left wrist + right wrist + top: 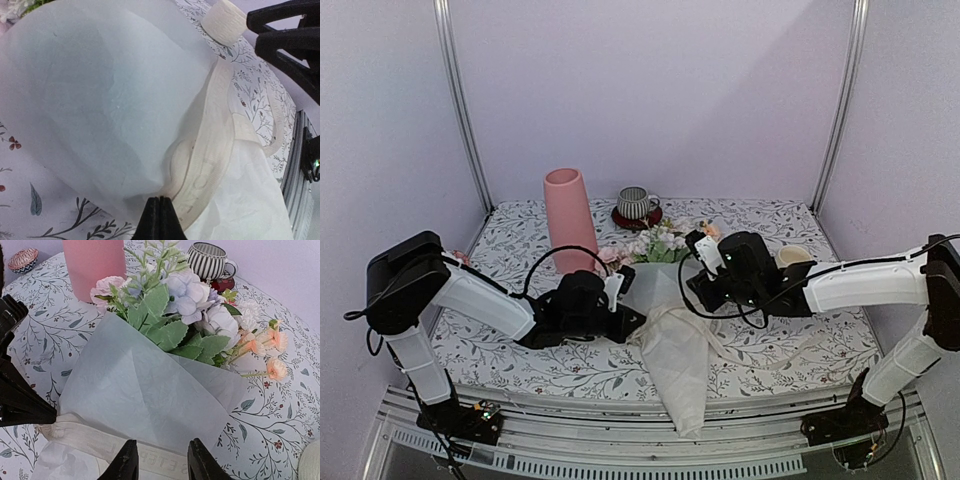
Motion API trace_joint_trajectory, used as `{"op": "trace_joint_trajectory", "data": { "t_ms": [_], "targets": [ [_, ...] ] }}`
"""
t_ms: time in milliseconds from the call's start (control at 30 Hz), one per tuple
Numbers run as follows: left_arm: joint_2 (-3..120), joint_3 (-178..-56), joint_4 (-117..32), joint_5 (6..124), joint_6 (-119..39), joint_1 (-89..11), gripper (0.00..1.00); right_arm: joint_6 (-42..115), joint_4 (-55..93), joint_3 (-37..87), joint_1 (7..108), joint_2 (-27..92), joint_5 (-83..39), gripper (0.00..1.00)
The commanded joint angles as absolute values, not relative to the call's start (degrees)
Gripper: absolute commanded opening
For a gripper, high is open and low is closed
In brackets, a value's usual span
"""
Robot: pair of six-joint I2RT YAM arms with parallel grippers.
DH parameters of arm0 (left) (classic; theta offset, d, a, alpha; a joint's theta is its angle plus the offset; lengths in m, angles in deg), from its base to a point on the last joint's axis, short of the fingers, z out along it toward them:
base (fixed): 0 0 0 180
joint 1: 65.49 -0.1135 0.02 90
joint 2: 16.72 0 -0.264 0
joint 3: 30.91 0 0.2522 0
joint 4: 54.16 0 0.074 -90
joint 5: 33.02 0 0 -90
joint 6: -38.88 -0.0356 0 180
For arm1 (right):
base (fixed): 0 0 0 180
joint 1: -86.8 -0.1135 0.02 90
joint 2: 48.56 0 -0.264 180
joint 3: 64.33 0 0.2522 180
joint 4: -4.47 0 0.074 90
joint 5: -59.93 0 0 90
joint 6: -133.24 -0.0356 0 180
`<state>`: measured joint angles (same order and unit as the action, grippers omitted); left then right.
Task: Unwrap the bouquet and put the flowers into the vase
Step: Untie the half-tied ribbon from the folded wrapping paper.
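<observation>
Lying near-to-far, bouquet (672, 322) blooms rearward

bouquet (675, 330) lying flat | vase (568, 215) upright (behind, to its left)

A grey striped mug (637, 203) stands on a dark red coaster (637, 218) at the far middle of the table (510, 240), whose cloth shows leafy sprigs. A cream mug (792, 257) sits toward the right, and a small patterned bowl (25, 259) over at the left.
</observation>
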<state>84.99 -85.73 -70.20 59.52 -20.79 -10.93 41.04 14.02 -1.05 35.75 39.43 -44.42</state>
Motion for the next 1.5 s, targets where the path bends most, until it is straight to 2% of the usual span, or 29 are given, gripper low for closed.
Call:
{"op": "trace_joint_trajectory", "data": {
  "t_ms": [0,433,567,767,1233,1467],
  "targets": [
    [84.79,-84.77,-71.84,59.81,-20.33,-11.45,0.00,40.70,15.50,-2.32,36.12,36.90,-44.23,0.36],
    [84.70,-84.46,-72.39,59.88,-20.10,-11.44,0.00,47.74,12.95,-9.01,36.42,32.29,-40.76,0.40],
    [84.81,-84.55,-72.39,59.91,-20.22,-11.44,0.00,54.21,11.53,-11.65,36.36,31.61,-34.25,0.46],
    [84.79,-84.57,-72.27,59.92,-20.32,-11.44,0.00,57.90,9.97,-12.46,36.33,32.74,-37.26,0.47],
    [84.79,-84.57,-72.19,59.83,-20.31,-11.44,0.00,62.24,7.35,-6.67,35.81,44.21,-46.50,0.46],
    [84.80,-84.49,-72.30,59.79,-20.20,-11.40,0.00,63.74,3.23,-4.05,33.58,48.54,-46.69,0.47]
  ]
}}
